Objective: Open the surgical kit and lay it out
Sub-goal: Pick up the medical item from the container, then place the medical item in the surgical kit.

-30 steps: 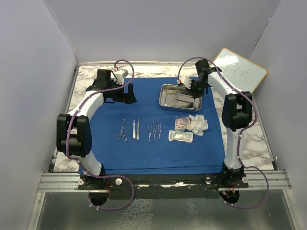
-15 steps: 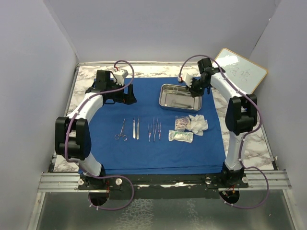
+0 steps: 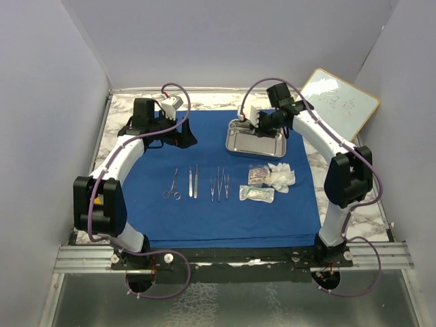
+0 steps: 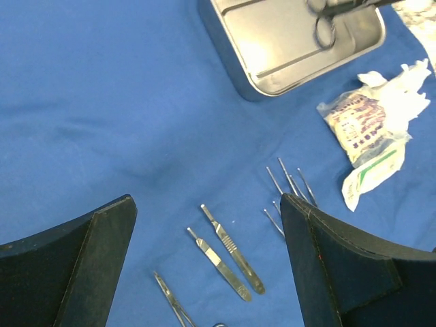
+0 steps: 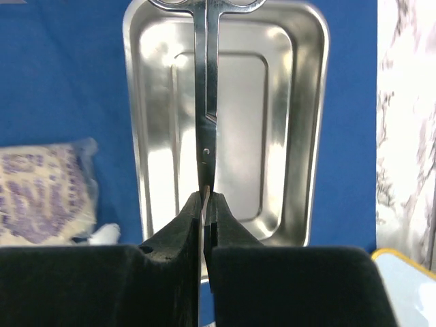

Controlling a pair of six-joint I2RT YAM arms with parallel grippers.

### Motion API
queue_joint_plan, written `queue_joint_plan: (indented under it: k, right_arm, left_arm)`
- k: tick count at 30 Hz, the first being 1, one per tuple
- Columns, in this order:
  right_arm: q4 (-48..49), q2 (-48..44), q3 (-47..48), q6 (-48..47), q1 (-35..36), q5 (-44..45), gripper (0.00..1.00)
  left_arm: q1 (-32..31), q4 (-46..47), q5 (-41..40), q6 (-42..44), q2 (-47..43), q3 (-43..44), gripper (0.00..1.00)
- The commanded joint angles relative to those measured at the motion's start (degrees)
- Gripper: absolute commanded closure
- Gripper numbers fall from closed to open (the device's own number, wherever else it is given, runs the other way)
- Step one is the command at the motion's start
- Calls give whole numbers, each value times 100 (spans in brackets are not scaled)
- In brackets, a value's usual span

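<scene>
The royal-blue cloth wrap (image 3: 225,211) lies spread flat. On it, in a row, lie small scissors-like forceps (image 3: 172,185), two scalpel handles (image 3: 193,182) and tweezers (image 3: 219,184). White gauze (image 3: 281,176) and clear packets (image 3: 257,194) lie to their right. The steel tray (image 3: 235,142) sits at the back right of the cloth. My right gripper (image 5: 206,201) is shut on the blade end of steel scissors (image 5: 207,102) and holds them over the tray (image 5: 286,136). My left gripper (image 4: 208,201) hangs open above the scalpel handles (image 4: 228,252), holding nothing.
A wood-framed whiteboard (image 3: 340,99) leans at the back right corner. Marble tabletop (image 3: 129,109) shows around the cloth. Grey walls close in the left, back and right sides.
My right gripper has swung left over the tray's back left part with the scissors in it. The left arm has shifted slightly, its jaws still wide.
</scene>
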Motion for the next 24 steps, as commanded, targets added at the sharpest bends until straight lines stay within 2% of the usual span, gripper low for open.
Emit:
queue_joint_plan:
  k: [1, 6, 11, 20, 24]
  right_arm:
    - [346, -586, -300, 103, 511, 18, 99]
    - [473, -935, -554, 75, 1151, 271, 99]
    - [578, -1061, -681, -10, 1794, 586, 99]
    - [754, -1113, -735, -117, 2653, 1024, 99]
    - [899, -1208, -862, -117, 2810, 1148, 99]
  left_arm:
    - [-49, 165, 648, 238, -340, 32, 11]
    - [-59, 224, 1052, 476, -545, 149, 13]
    - [-94, -100, 1605, 693, -525, 310, 15]
    - [-184, -1407, 2176, 756, -159, 919, 18]
    - [-183, -1620, 2373, 605, -27, 895, 20]
